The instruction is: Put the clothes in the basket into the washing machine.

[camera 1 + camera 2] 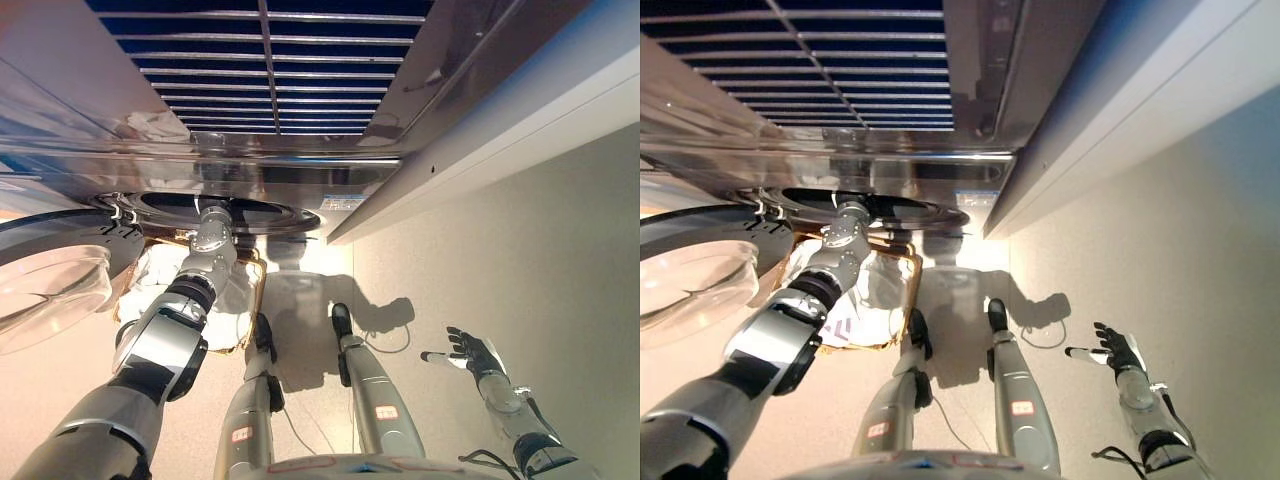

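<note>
The washing machine's round drum opening (pixel 235 212) lies at mid left, with its glass door (pixel 50 285) swung open to the left. My left arm reaches up into the opening, and the left hand (pixel 212 215) is hidden inside past the wrist. Under that arm a wicker basket (pixel 258 300) sits on the floor holding white clothes (pixel 875 285). My right hand (pixel 470 352) hangs out at the lower right over the floor. Its fingers are spread and hold nothing.
A white wall panel (pixel 520 130) runs diagonally from the machine's right side. Above the machine's shiny front is a barred metal grid (pixel 270 70) over dark blue. Beige floor (pixel 560 260) stretches to the right.
</note>
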Robot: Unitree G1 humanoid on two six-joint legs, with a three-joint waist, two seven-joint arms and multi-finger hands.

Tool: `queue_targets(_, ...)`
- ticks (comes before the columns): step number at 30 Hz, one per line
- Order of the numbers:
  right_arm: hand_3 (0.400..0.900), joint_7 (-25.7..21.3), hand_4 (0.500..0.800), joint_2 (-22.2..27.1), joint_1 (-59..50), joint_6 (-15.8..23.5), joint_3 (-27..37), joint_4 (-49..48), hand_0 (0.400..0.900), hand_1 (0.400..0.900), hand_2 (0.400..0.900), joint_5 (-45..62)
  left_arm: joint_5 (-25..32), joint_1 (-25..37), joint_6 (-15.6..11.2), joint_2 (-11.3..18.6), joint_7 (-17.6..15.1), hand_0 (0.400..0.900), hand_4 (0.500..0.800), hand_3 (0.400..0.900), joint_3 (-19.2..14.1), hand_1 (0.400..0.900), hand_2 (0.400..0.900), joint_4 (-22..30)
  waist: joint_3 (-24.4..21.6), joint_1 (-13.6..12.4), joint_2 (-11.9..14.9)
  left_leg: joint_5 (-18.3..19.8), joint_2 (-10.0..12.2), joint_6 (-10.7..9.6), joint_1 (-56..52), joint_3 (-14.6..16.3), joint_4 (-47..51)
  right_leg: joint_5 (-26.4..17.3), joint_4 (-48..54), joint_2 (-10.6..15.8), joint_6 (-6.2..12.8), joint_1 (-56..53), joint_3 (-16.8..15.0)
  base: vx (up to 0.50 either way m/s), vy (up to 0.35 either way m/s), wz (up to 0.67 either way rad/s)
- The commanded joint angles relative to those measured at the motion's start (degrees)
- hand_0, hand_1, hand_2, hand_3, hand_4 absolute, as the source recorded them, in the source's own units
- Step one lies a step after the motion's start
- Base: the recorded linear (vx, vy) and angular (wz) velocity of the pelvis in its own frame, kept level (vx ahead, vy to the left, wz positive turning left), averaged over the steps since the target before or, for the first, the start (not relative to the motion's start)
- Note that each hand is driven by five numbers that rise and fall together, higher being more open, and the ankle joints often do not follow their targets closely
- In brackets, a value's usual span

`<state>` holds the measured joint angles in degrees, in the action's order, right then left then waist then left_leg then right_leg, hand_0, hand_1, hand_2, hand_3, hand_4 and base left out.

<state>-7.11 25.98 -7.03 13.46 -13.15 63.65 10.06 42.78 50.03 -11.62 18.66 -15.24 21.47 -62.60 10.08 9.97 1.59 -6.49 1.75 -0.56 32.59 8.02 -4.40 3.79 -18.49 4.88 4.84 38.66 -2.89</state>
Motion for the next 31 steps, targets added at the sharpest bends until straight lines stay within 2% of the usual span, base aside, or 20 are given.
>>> queue_targets(1,0.900,-1.6,0.800,5.7,6.4,0.4,1.4,0.2,0.900,0.900,0.900,0.2,-3.4,1.8,-5.6,0.6,2.1,0.900,0.800,0.900,-3.2,0.900,0.900,0.3,-6.2,1.6,-0.8,0.6,1.6,-2.3,3.3,-3.0,-5.2,-10.1,10.7,-0.7,0.51,-3.6,-0.7,-0.09,-0.005,0.04)
queue_targets(7,0.900,-1.2,0.800,5.0,5.4,-0.3,1.7,0.7,0.900,0.900,0.900,-0.6,-6.1,-9.5,-4.6,1.0,4.4,0.900,0.800,0.900,-3.4,0.900,0.900,4.1,-6.4,-0.3,0.0,1.8,2.0,-2.2,-0.6,-3.7,-5.9,-9.2,10.5,-0.8,0.48,-8.2,-0.1,0.01,-0.005,0.06)
queue_targets(14,0.900,-0.1,0.800,6.1,4.4,-1.5,2.1,0.1,0.900,0.900,0.900,-2.9,-9.4,-19.9,-2.5,2.6,7.5,0.900,0.800,0.900,-4.9,0.900,0.900,4.6,-7.4,-2.6,0.5,1.6,2.3,-2.4,-8.0,-4.6,-3.4,-8.2,11.5,-0.7,0.59,-15.3,1.7,0.04,-0.007,0.14)
queue_targets(25,0.900,0.8,0.800,5.6,3.3,-2.0,1.9,0.3,0.900,0.900,0.900,-5.0,-16.6,-30.7,-1.4,4.3,9.9,0.900,0.800,0.900,-7.2,0.900,0.900,3.4,-10.1,-5.3,0.6,-0.4,2.6,-2.8,-17.1,-5.6,3.1,-6.6,13.4,-0.7,0.70,-23.0,4.6,0.03,-0.009,0.15)
queue_targets(31,0.900,1.8,0.800,3.4,3.6,-2.4,1.2,4.5,0.900,0.900,0.900,-5.6,-17.8,-32.5,-0.8,3.4,10.3,0.900,0.800,0.900,-9.3,0.900,0.900,0.1,-11.7,-6.1,0.5,0.5,2.4,-2.6,-21.0,-5.6,4.0,-5.8,14.1,-0.8,0.69,-26.9,4.8,0.05,-0.009,0.00)
